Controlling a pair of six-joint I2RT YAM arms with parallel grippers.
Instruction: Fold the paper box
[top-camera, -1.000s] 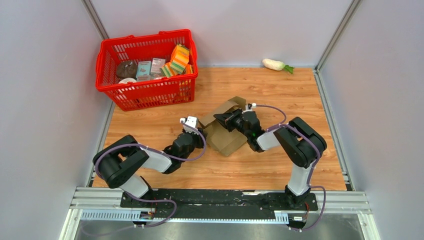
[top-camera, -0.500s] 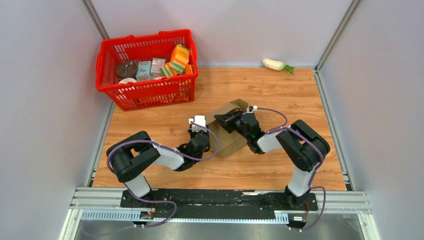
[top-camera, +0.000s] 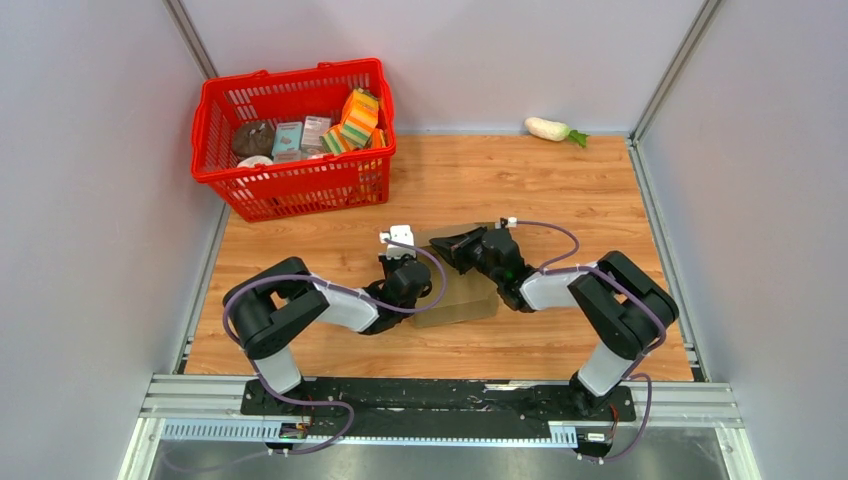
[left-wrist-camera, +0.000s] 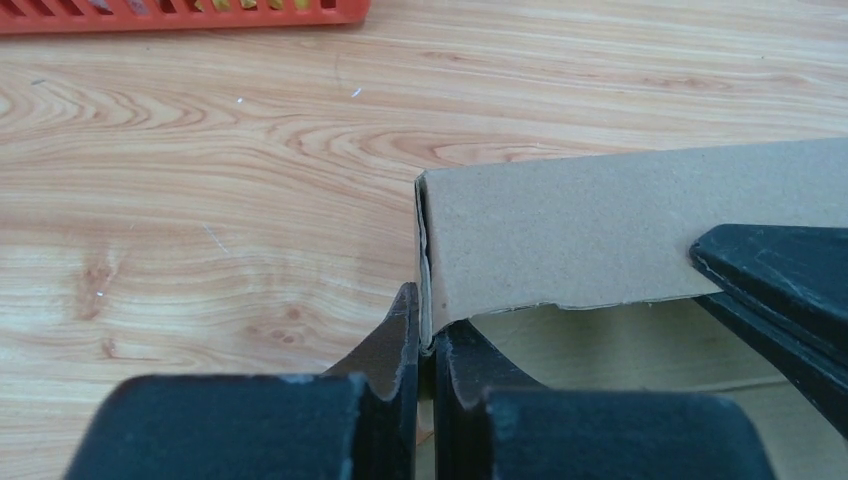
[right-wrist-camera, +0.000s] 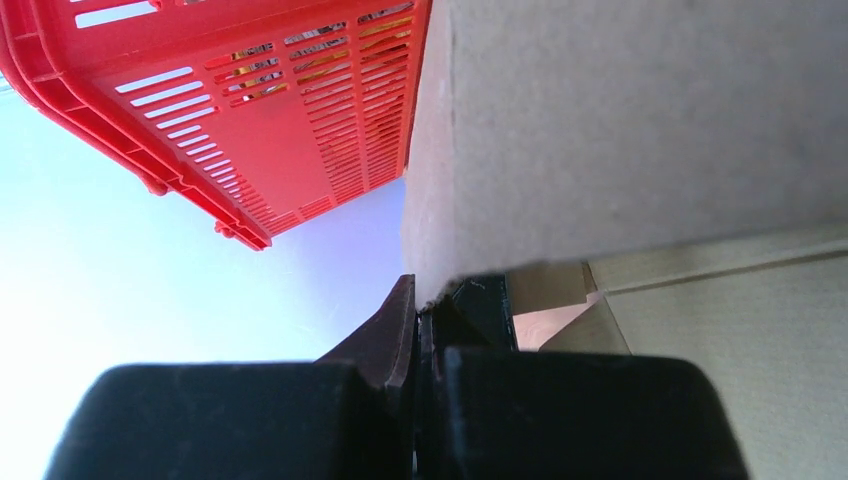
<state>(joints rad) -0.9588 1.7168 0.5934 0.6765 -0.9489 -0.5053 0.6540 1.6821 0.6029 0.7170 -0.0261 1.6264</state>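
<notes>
Paper box (top-camera: 462, 300) sits nipped by left pincer (left-wrist-camera: 426, 335) and right pincer (right-wrist-camera: 418, 310).

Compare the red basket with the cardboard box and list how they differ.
The basket is red plastic with slotted walls; the cardboard box is plain brown with solid walls. The basket stands untouched at the far left, holding groceries; the cardboard box lies mid-table, pinched by the left gripper and the right gripper. Both are on the wooden table.
</notes>
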